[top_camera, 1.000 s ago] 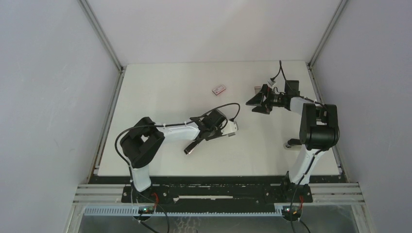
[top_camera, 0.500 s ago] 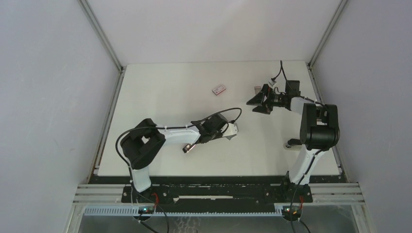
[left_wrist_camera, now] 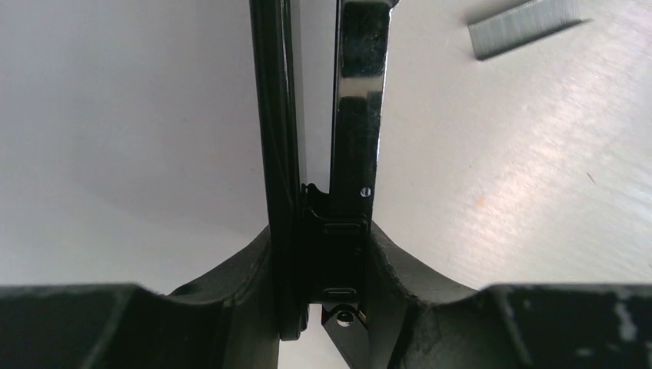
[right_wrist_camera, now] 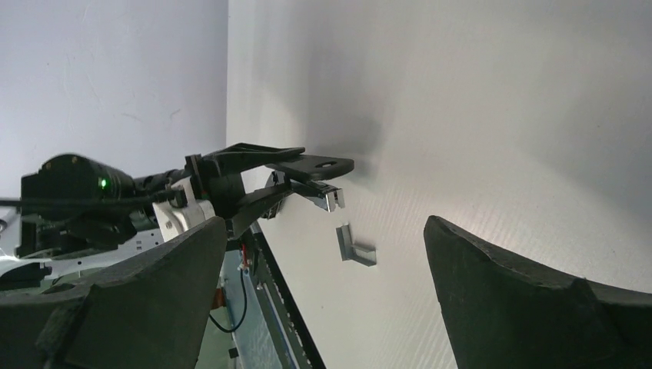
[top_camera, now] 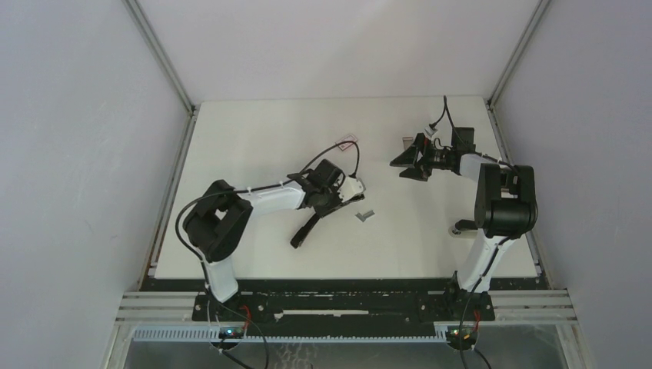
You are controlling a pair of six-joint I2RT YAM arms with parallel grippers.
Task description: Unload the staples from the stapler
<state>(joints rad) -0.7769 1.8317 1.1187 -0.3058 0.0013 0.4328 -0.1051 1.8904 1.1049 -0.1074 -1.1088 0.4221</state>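
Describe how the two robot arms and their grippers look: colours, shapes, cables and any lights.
The left arm and the right arm both have white links between bulky black joint housings. A thin black cable loops free near each wrist, on the left and on the right. The left gripper and right gripper are black, with broad, wedge-shaped matte fingers. A small green light glows near the left wrist.

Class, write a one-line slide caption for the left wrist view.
Left gripper grips the stapler; the staples lie loose on the table beyond.
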